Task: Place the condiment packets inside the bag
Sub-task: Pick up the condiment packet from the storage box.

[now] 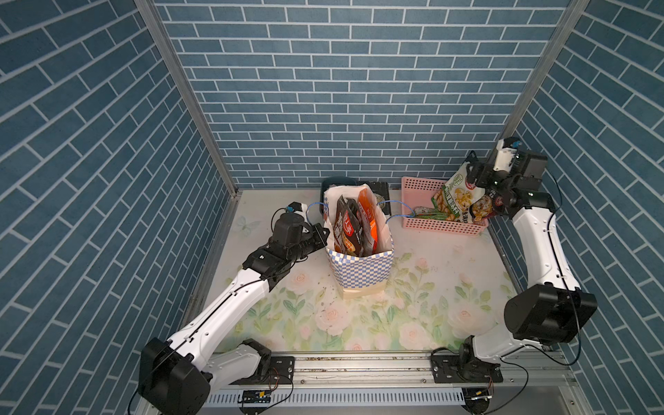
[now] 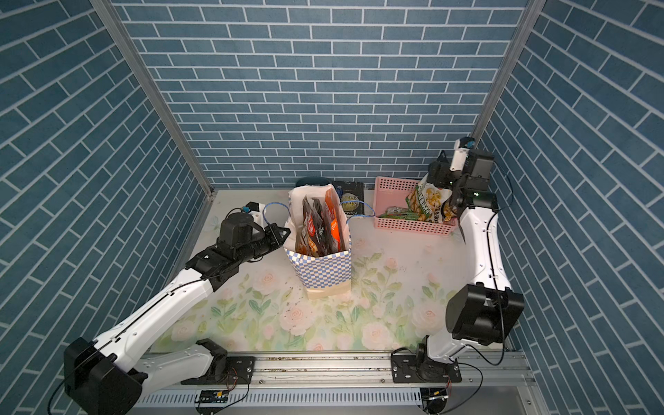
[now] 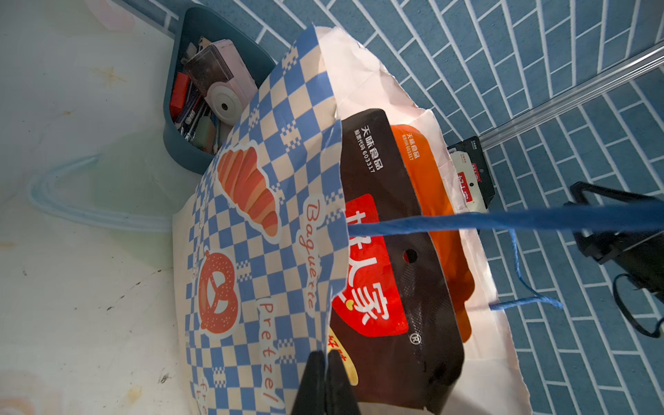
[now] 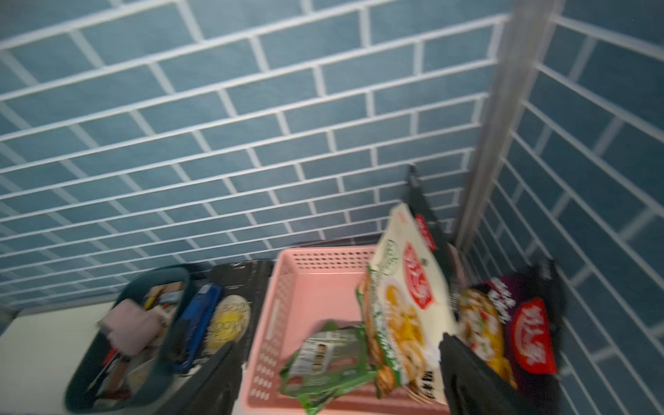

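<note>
**A:** Start close in. Where's the bag?

**B:** The bag (image 1: 361, 267) stands upright in the middle of my flowered table (image 1: 413, 305), mouth up. My left gripper (image 3: 325, 363) is pinched closed on its left rim, with the paper caught between the fingertips.

**A:** Anything inside?

**B:** A black packet (image 1: 345, 230) and an orange packet (image 1: 368, 215) stand on edge, side by side. A blue cord handle (image 3: 503, 219) crosses in front of the black one.

**A:** And your right side?

**B:** Farther back, my right gripper (image 4: 337, 355) hangs over the right end of the pink basket (image 1: 442, 227). Its fingers are spread wide and grip nothing I can make out, though that wrist view is blurred.

**A:** What's in the basket?

**B:** A cream packet (image 1: 454, 196) leans upright at the right end, with a purple packet (image 4: 531, 334) just beside it. A green packet (image 1: 429, 213) lies flat on the basket's bottom.

**A:** Beyond that?

**B:** A teal bin (image 3: 176, 118) of odds and ends and a dark box (image 2: 352, 196) sit by the back wall, behind the bag.
</note>
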Controlling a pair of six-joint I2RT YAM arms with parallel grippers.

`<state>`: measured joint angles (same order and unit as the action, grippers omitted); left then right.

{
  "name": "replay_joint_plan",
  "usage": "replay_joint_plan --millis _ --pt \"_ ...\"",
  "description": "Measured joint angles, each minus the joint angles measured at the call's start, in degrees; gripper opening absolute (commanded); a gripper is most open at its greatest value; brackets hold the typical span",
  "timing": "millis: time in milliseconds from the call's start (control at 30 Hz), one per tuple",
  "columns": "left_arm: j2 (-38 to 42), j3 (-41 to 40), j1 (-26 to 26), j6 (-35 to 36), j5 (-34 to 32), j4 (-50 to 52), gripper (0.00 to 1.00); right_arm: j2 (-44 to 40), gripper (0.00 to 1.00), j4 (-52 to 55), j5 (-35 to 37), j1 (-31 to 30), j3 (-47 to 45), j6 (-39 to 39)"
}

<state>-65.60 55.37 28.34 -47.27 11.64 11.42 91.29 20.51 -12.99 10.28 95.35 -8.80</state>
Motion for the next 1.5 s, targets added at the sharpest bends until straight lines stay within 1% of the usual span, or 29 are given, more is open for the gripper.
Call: replay_joint_plan --millis 33,133,267,433,567,633,700,800,933,1067,1167,1267,1333,1500 --pt "0.0 -0.02 0.0 0.0 0.09 -0.17 0.0 0.59 0.93 -0.07 0.09 1.6 -0.28 -0.24" --pt "0.0 -0.15 0.0 0.0 0.33 -0.48 0.0 2.64 0.94 -1.09 -0.39 5.05 -0.26 -0.76" --pt "0.0 -0.39 0.0 0.0 0.7 -1.01 0.0 8.7 0.94 -2.43 -3.91 8.17 3.06 -1.95" --pt "-0.11 -0.48 0.0 0.0 1.01 -1.33 0.0 16.15 0.93 -3.43 -8.55 8.87 6.38 -2.64" --pt "-0.87 -0.72 0.0 0.02 1.55 -2.29 0.0 19.12 0.88 -4.87 -12.39 8.72 6.4 -4.7" --pt "-1.22 -0.81 0.0 0.02 1.75 -2.71 0.0 20.11 0.87 -5.75 -14.56 8.44 6.4 -5.95" --pt "-1.51 -0.83 0.0 0.02 1.92 -3.04 0.0 20.63 0.87 -6.1 -15.39 8.13 6.36 -6.56" --pt "-1.62 -0.92 0.0 0.02 2.12 -3.23 0.0 19.85 0.87 -7.61 -13.92 7.63 4.7 -7.65" --pt "-1.64 -0.94 0.0 0.02 2.19 -3.34 0.0 14.67 0.85 -9.79 -12.28 7.3 -1.55 -8.26" --pt "-1.7 -0.94 0.0 0.02 2.38 -3.5 0.0 9.25 0.83 -13.16 -17.57 6.97 -3.63 -8.33" --pt "-2.01 -0.94 0.0 0.02 2.51 -3.63 0.0 7.91 0.83 -13.6 -22.03 5.7 -0.72 -6.64" --pt "-2.36 -1.07 0.0 0.0 2.62 -3.98 0.0 10.01 0.83 -11.54 -24.17 2.93 5.9 -4.33" --pt "-2.47 -1.09 0.02 0.0 2.62 -4.09 0.0 12.37 0.84 -11.41 -24.33 1.2 9.29 -3.8" --pt "-2.51 -1.09 0.02 0.0 2.62 -4.11 0.0 17.49 0.84 -11.37 -20.17 1.2 10.03 -4.39"
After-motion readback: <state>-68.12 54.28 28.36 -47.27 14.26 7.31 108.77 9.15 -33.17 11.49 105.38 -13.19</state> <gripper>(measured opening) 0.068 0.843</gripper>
